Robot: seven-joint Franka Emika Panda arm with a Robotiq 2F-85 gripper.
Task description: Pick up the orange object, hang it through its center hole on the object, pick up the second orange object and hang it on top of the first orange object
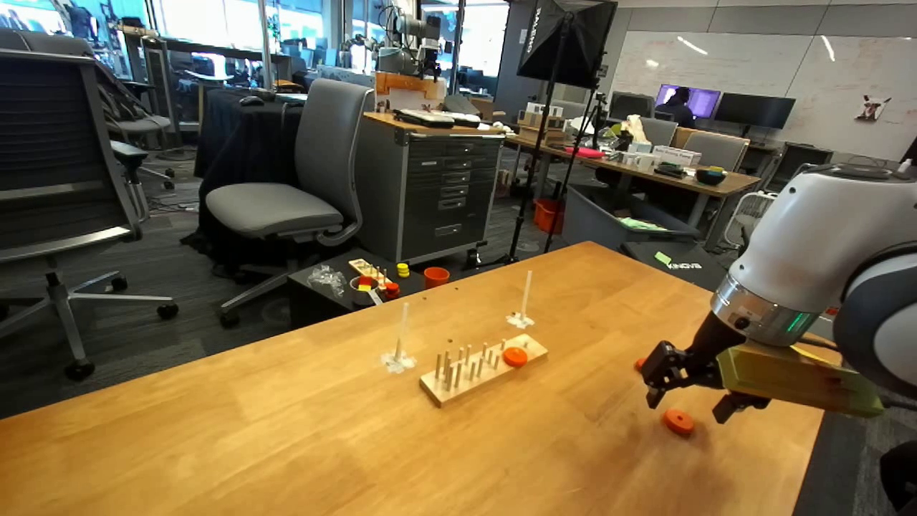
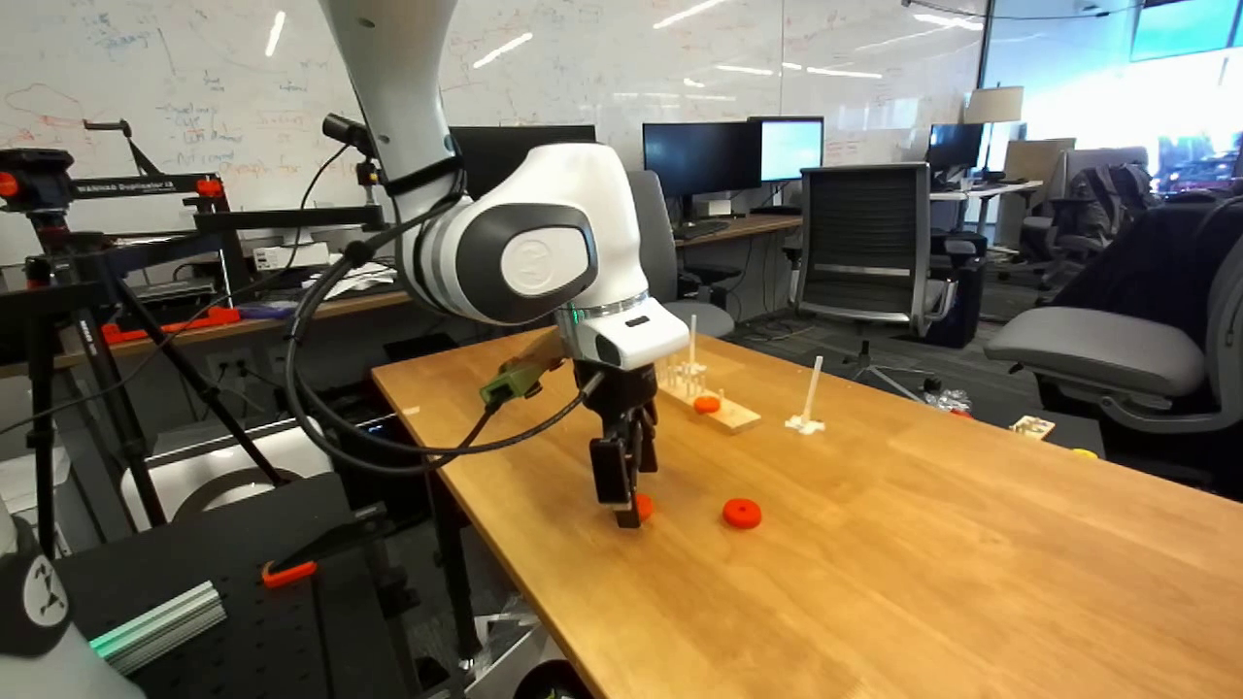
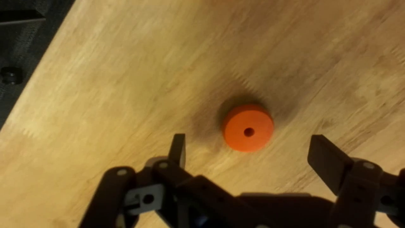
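Observation:
My gripper [image 1: 688, 408] is open and empty, pointing down low over the table in both exterior views [image 2: 637, 497]. One orange disc [image 1: 678, 422] with a centre hole lies flat on the table under it. In the wrist view this disc [image 3: 248, 133] appears between and just ahead of the spread fingertips [image 3: 248, 142], touching neither; in an exterior view the fingers partly hide it [image 2: 644, 507]. A second orange disc [image 2: 742, 514] lies nearby, partly behind a finger in an exterior view [image 1: 639, 365]. The pale wooden pegged rack [image 1: 466, 387] stands farther off, also seen partly hidden [image 2: 735, 418].
A third orange disc [image 1: 514, 357] sits on the rack toward one end [image 2: 706, 404]; whether a peg passes through it is unclear. Two thin standalone uprights [image 1: 403, 333] [image 1: 526, 297] stand beside the rack. The table edge [image 3: 38, 68] runs near the gripper.

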